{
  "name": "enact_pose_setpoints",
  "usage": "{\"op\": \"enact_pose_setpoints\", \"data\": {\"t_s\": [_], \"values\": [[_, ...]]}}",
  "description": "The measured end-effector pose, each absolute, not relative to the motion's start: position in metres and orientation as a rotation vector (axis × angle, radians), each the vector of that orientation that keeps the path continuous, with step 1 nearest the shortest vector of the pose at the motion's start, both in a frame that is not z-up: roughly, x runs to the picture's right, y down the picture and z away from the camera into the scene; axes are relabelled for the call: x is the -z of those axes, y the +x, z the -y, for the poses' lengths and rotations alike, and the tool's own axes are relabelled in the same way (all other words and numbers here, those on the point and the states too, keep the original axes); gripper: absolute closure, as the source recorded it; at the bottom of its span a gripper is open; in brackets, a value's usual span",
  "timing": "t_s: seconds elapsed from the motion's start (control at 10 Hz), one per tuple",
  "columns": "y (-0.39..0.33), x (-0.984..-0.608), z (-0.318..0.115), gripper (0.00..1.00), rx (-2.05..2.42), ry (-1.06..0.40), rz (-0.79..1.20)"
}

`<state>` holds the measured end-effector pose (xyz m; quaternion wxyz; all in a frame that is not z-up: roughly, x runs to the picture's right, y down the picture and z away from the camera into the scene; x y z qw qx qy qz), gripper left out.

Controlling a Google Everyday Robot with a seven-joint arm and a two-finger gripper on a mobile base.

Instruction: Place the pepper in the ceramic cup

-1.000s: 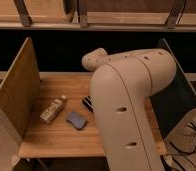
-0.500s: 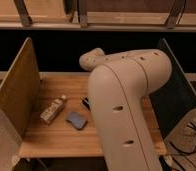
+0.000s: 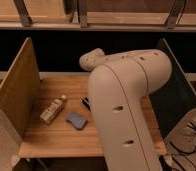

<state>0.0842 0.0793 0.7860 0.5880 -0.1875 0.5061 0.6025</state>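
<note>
- Wooden surface [image 3: 51,142] with upright panels at its left [image 3: 18,85] and right [image 3: 178,95] sides, dark shelving behind it; the robot's cream arm [image 3: 126,105] fills the middle and right of the view.
- Change is slight: over the last second the arm's upper joint [image 3: 91,59] has drifted a little to the left, and it now sits about where it was half a second ago.
- Nothing on the surface has shifted: the cream white-capped bottle [image 3: 53,109] lies on its side at the left, a small blue-grey pad [image 3: 76,120] lies near it to the right, and a black block [image 3: 85,103] peeks out at the arm's edge.
- Neither the pepper nor the ceramic cup shows; if they are on the surface, the arm's bulk covers them.
- Likewise the end effector is out of sight, so whether it is wide, narrow or holding the pepper cannot be told.
- My judgement: the arm is only repositioning, and no progress on getting the pepper into the cup can be confirmed.
</note>
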Motion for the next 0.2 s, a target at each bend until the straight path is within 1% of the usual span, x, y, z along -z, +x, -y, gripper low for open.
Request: {"op": "enact_pose_setpoints", "data": {"t_s": [0.2], "values": [[0.0755, -0.7858, -0.0704, 0.22, -1.417, -0.442, -1.129]]}}
